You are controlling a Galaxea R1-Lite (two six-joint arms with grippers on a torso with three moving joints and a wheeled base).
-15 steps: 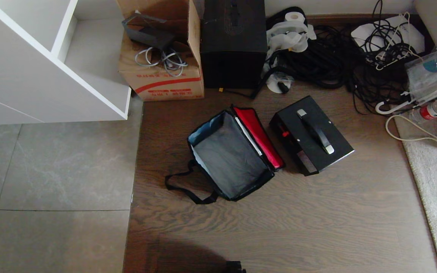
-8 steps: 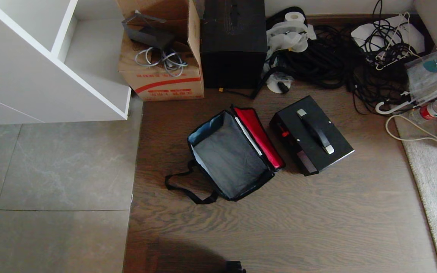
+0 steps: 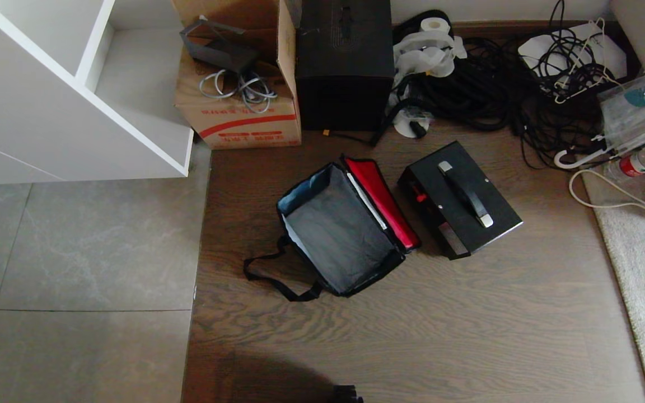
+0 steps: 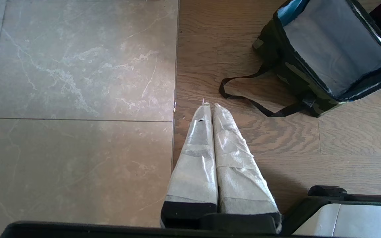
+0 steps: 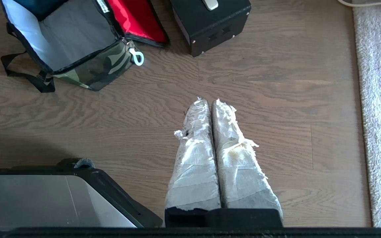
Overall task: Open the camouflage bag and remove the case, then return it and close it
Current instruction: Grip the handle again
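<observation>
Looking down, I see the boxy camouflage fabric bag lying open and empty on the wooden floor, red lid thrown back, with the flat black hard case just beside it. Returning the case seems next: reaching for its handle. My left pincer and right pincer hang pressed together, empty. The latch is hard to make out.

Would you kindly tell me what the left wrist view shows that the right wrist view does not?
Left wrist only: grey floor tiles and the shut left gripper. Right wrist only: the bag's red lid lining, a white zip ring, the rug and the shut right gripper. Both: the open, empty bag with its strap, and part of the case.
</observation>
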